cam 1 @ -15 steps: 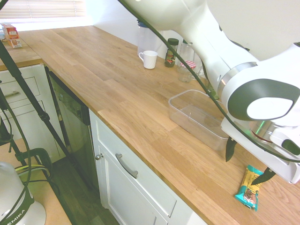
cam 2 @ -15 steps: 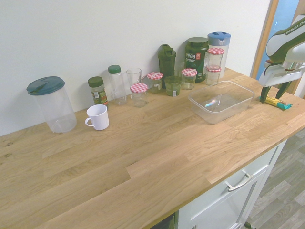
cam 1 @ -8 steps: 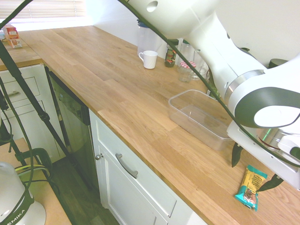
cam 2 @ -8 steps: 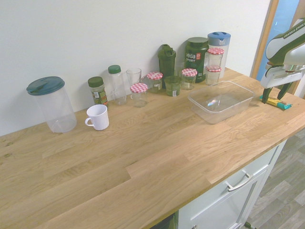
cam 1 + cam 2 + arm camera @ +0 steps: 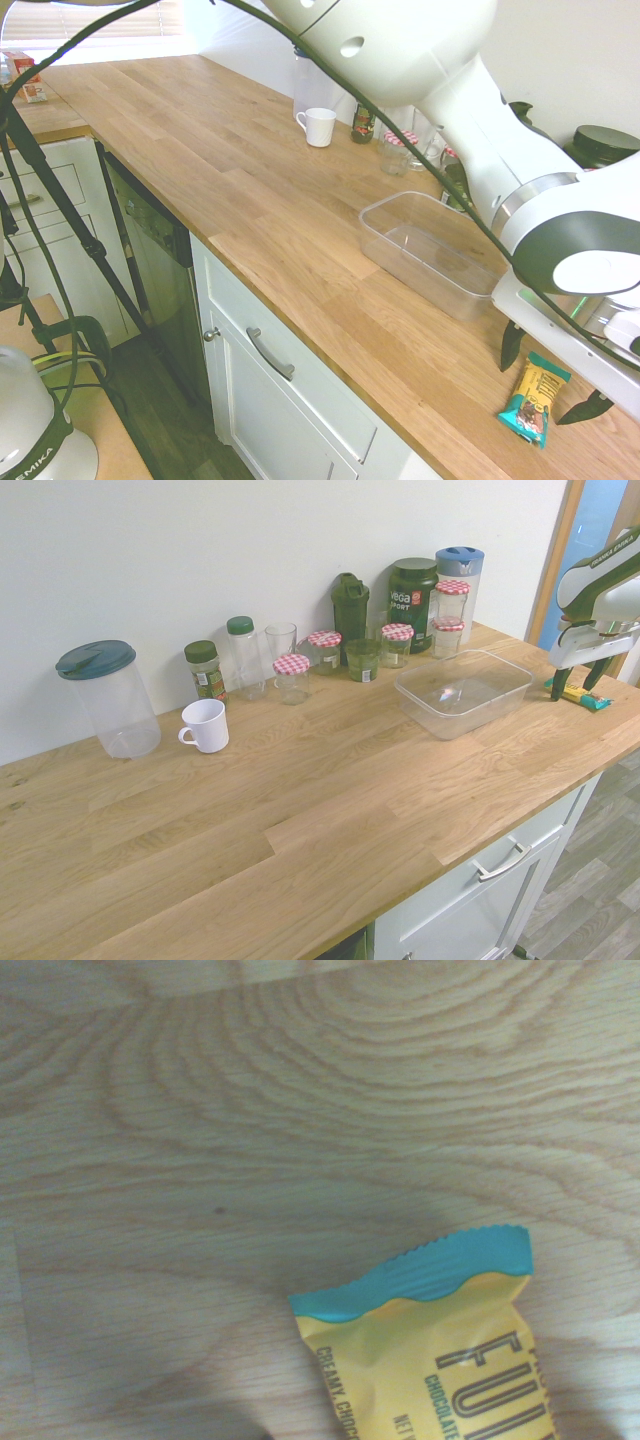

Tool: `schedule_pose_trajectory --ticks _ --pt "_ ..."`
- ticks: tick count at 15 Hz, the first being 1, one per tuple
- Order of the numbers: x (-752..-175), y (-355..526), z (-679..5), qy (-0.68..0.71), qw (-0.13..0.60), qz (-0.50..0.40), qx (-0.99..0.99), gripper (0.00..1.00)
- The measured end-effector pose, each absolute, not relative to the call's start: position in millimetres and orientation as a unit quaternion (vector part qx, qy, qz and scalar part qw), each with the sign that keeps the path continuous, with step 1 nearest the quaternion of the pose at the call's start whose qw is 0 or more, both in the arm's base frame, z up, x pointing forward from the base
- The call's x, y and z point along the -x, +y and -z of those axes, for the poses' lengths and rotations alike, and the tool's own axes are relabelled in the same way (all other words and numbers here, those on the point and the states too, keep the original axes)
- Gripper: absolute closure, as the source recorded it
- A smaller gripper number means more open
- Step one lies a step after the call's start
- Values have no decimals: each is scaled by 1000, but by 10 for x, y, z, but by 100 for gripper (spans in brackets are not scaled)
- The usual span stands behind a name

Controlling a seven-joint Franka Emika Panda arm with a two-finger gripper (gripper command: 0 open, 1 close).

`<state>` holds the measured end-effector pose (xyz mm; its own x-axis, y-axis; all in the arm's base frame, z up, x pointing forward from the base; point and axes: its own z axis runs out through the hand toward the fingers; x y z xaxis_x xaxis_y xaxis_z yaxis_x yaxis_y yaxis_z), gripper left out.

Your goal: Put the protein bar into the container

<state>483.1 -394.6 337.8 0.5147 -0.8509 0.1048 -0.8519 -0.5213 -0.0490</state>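
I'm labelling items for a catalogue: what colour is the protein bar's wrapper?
Yellow with teal ends, clearest in the wrist view.

We see teal ends and a yellow middle with dark print on the protein bar (image 5: 535,398), and pale tan wood grain, looping in darker bands, on the counter (image 5: 300,220). Along the counter's wall edge, we note red-and-white checks on the jar lids (image 5: 291,664), dark green on the shaker (image 5: 350,615), blue on the pitcher lid (image 5: 459,554) and plain white on the mug (image 5: 205,726).
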Motion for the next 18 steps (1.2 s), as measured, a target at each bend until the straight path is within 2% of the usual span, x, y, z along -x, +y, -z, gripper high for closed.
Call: schedule_pose_trajectory --ticks 18 --pt "-4964 -3844 -3427 -476 6 -62 -877 100"
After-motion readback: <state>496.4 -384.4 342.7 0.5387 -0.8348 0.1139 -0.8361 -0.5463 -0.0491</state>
